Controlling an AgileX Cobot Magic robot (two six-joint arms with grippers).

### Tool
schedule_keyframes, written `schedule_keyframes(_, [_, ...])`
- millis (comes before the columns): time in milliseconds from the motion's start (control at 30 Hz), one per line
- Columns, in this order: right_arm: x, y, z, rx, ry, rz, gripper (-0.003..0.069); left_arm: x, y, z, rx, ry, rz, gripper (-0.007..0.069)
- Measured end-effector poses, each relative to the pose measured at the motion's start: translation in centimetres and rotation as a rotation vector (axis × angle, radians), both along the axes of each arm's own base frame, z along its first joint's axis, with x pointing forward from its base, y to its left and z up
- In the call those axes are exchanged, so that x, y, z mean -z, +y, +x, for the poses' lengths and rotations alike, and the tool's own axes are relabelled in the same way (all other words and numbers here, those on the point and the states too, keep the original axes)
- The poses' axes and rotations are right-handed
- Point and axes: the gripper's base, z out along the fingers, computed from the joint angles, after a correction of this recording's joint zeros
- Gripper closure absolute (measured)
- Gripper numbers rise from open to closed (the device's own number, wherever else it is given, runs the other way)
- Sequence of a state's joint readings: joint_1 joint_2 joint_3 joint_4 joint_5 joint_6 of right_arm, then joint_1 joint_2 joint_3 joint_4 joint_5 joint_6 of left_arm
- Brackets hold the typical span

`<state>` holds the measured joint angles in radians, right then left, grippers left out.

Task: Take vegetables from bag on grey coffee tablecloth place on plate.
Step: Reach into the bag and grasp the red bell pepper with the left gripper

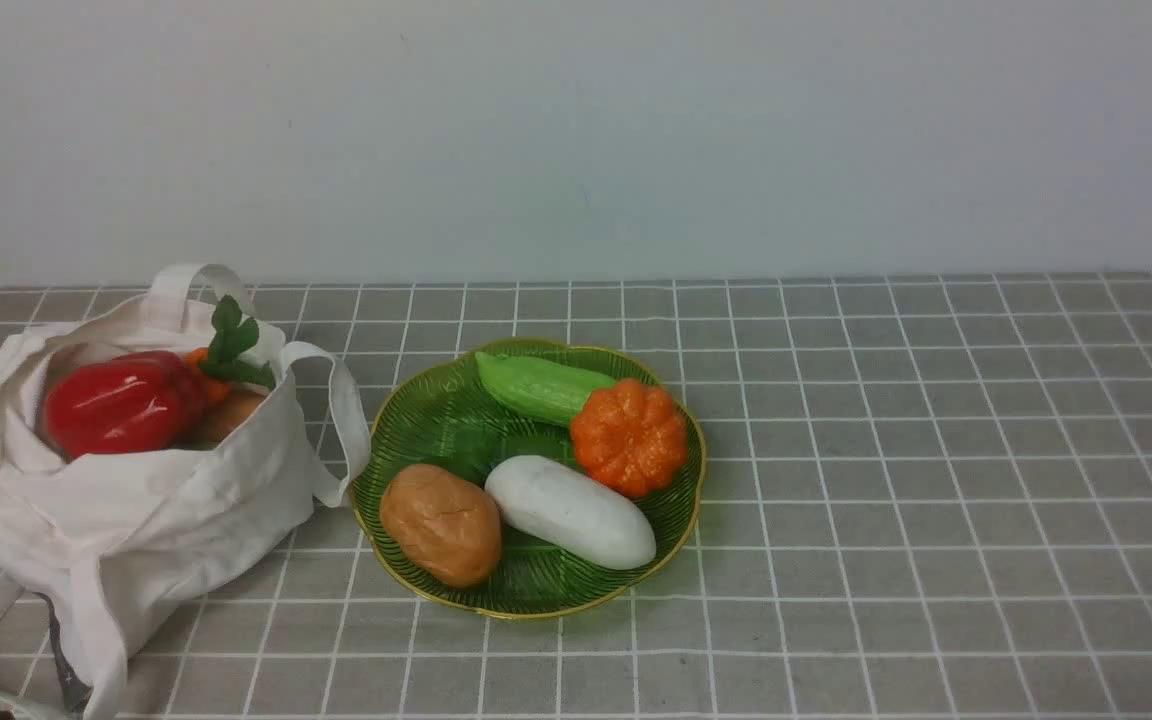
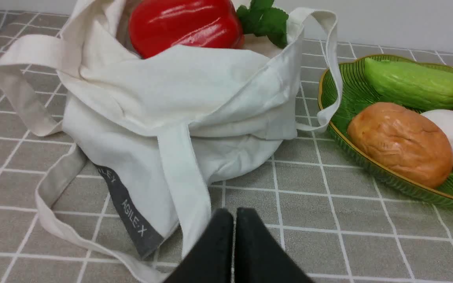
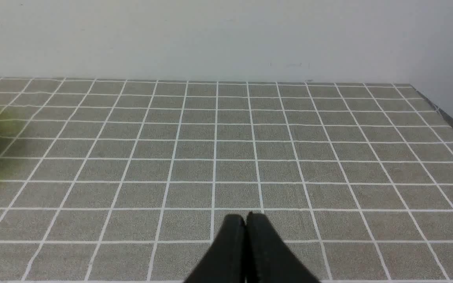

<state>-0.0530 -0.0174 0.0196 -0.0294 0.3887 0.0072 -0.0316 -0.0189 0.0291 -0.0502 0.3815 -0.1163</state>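
at the far left the bag (image 1: 136, 520) slumps open on the checked cloth (image 1: 936, 450), its mouth facing up. a glossy red pepper (image 1: 121, 400) lies on top at the opening, in plain sight, with a leafy green sprig (image 1: 231, 340) and something orange tucked just behind it; what else is deeper inside cannot be told. one strap (image 1: 346, 420) hangs just beside the plate's rim.

the left claw (image 2: 233, 220) shows only in its own wrist view: it is low over the cloth on the near side of the bag, pinched fully together and holding nothing.

in the middle sits the green plate (image 1: 436, 410), carrying four pieces: a potato (image 1: 441, 523) at the near left, a white vegetable (image 1: 569, 510) touching it, an orange pumpkin (image 1: 629, 437) behind that, and a cucumber (image 1: 541, 385) at the back.

to the right, the right claw (image 3: 246, 222) is also pinched together with nothing in it, well apart from plate and bag.

judging by this, the job is partway through and stands between picks, with the pepper the likely next piece. the left claw would need to spread wide, rise over the bag's folded edge, come down across the pepper's lobes, and lift clear of the loose canvas and strap. the free room on the plate is toward its back left.
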Motion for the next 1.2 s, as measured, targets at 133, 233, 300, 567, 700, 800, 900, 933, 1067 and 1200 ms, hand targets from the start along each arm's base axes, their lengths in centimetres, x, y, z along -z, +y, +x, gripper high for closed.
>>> schedule_keyframes(133, [0.0, 0.0, 0.0, 0.0, 0.0, 0.0, 0.0672, 0.0, 0.0, 0.0, 0.0, 0.0, 0.0, 0.0629])
schedule_keyframes(233, [0.0, 0.0, 0.0, 0.0, 0.0, 0.0, 0.0672, 0.0, 0.0, 0.0, 0.0, 0.0, 0.0, 0.0629])
schedule_keyframes(300, [0.0, 0.0, 0.0, 0.0, 0.0, 0.0, 0.0672, 0.0, 0.0, 0.0, 0.0, 0.0, 0.0, 0.0629])
schedule_keyframes(567, [0.0, 0.0, 0.0, 0.0, 0.0, 0.0, 0.0672, 0.0, 0.0, 0.0, 0.0, 0.0, 0.0, 0.0629])
schedule_keyframes(700, [0.0, 0.0, 0.0, 0.0, 0.0, 0.0, 0.0672, 0.0, 0.0, 0.0, 0.0, 0.0, 0.001, 0.0629])
schedule_keyframes(800, [0.0, 0.0, 0.0, 0.0, 0.0, 0.0, 0.0672, 0.0, 0.0, 0.0, 0.0, 0.0, 0.001, 0.0629])
schedule_keyframes(900, [0.0, 0.0, 0.0, 0.0, 0.0, 0.0, 0.0672, 0.0, 0.0, 0.0, 0.0, 0.0, 0.001, 0.0629])
schedule_keyframes(933, [0.0, 0.0, 0.0, 0.0, 0.0, 0.0, 0.0672, 0.0, 0.0, 0.0, 0.0, 0.0, 0.001, 0.0629])
schedule_keyframes(1067, [0.0, 0.0, 0.0, 0.0, 0.0, 0.0, 0.0672, -0.03, 0.0, 0.01, 0.0, -0.004, 0.001, 0.0629])
schedule_keyframes(1200, [0.0, 0.0, 0.0, 0.0, 0.0, 0.0, 0.0672, -0.69, 0.03, 0.2, -0.004, -0.081, -0.001, 0.0629])
